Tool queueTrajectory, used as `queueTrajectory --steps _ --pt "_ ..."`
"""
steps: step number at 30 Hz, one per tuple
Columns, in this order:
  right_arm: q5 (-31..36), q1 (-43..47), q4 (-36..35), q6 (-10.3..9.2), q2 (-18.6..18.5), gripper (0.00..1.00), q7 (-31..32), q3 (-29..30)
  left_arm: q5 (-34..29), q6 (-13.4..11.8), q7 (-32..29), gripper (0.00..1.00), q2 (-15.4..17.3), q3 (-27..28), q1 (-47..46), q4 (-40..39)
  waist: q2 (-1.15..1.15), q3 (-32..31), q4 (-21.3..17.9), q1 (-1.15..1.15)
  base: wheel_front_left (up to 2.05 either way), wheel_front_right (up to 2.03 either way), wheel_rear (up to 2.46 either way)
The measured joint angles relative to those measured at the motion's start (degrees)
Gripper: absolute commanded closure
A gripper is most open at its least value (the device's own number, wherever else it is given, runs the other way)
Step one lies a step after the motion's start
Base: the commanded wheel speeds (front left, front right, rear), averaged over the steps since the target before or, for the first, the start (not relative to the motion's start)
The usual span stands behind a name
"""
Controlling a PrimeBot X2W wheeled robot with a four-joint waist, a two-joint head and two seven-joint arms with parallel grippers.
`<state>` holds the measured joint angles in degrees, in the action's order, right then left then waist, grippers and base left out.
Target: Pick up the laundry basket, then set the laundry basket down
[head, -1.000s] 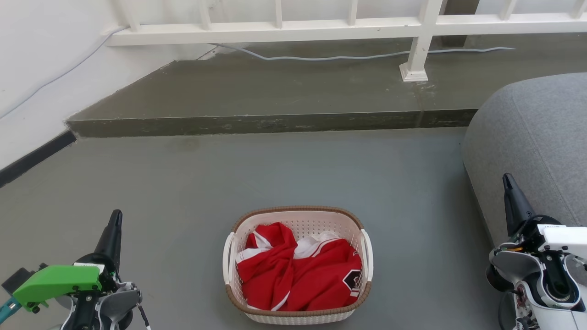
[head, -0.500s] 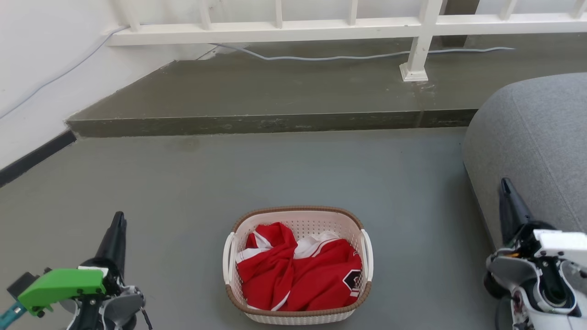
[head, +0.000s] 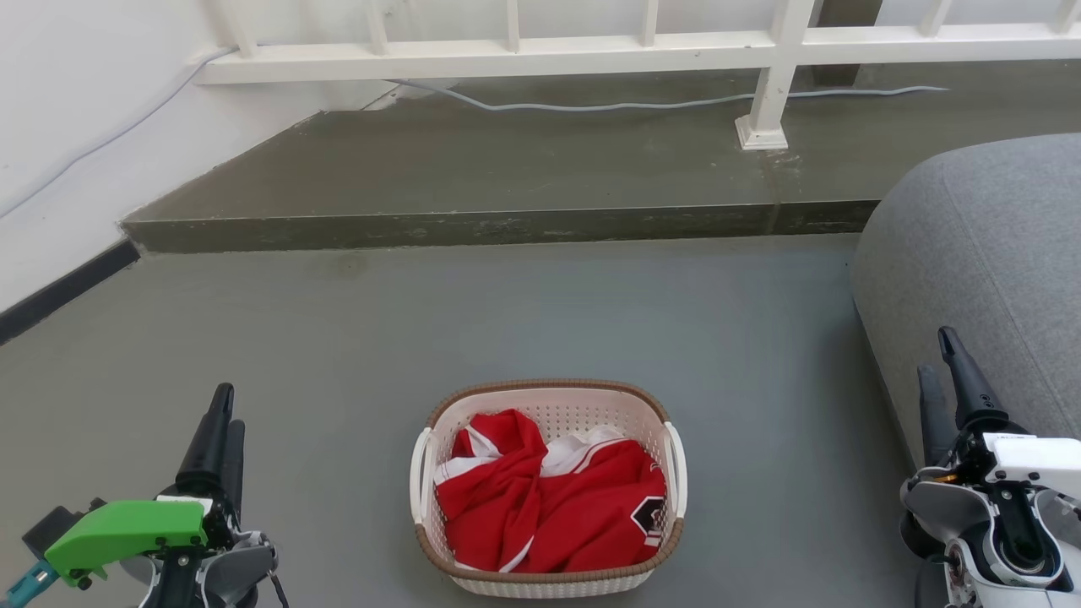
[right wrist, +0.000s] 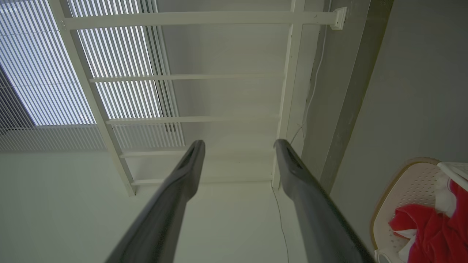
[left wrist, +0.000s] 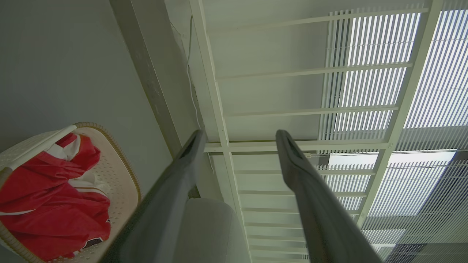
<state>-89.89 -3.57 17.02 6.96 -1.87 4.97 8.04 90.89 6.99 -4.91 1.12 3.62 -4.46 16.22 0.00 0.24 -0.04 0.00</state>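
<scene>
The laundry basket (head: 553, 584), cream-white with a brown rim, stands on the grey floor at the bottom centre of the head view. A crumpled red and white garment (head: 549, 507) lies inside it. My left gripper (head: 228, 409) is well to the basket's left, open and holding nothing. My right gripper (head: 935, 353) is well to its right, also open and holding nothing. The left wrist view has the left gripper (left wrist: 240, 134) with its fingers spread and the basket (left wrist: 122, 171) at the lower left. In the right wrist view the right gripper (right wrist: 239, 142) is spread, with the basket (right wrist: 402, 182) at the lower right.
A grey upholstered seat (head: 980, 270) bulges in at the right, close behind my right gripper. A raised step (head: 473, 226) crosses the floor beyond the basket. On it stand a white railing (head: 524, 55) and its post (head: 764, 110), with a cable (head: 633, 105) along it. A white wall (head: 67, 127) closes the left.
Each gripper showed one finger before and now shows two apart. The left gripper has drifted slightly right and down, the right slightly down. The basket has not moved.
</scene>
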Motion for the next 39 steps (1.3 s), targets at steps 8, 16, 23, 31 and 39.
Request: queueTrajectory --steps 8,16,23,31,39 --pt "5.4 0.1 -0.1 -0.01 -1.8 0.00 -2.4 -1.2 -5.3 0.0 2.6 0.00 1.1 -1.7 -0.1 -0.3 0.00 0.0 0.1 0.00 0.00 0.00 0.00" --pt "14.3 0.1 -0.7 -0.52 -4.6 0.00 -4.3 -3.4 -14.1 -0.5 4.2 0.00 3.2 -3.4 -0.3 -0.7 0.00 -0.1 0.2 0.00 0.00 0.00 0.00" --pt "22.6 0.1 -1.9 -2.05 -6.3 0.00 -5.8 -5.4 -22.7 -2.1 5.7 0.00 4.1 -4.6 -1.7 -2.6 0.00 -0.2 0.4 0.00 0.00 0.00 0.00" --pt "32.3 -0.9 -4.5 -3.61 -8.0 0.00 -7.3 -8.1 -33.1 -4.6 7.1 0.00 5.4 -7.2 -2.7 -4.7 0.00 -0.3 0.6 0.00 0.00 0.00 0.00" --pt "41.2 -0.9 -5.4 -5.13 -9.1 0.00 -8.9 -11.6 -42.9 -6.1 8.8 0.00 6.3 -10.8 -2.7 -5.6 0.00 -0.5 0.8 0.00 0.00 0.00 0.00"
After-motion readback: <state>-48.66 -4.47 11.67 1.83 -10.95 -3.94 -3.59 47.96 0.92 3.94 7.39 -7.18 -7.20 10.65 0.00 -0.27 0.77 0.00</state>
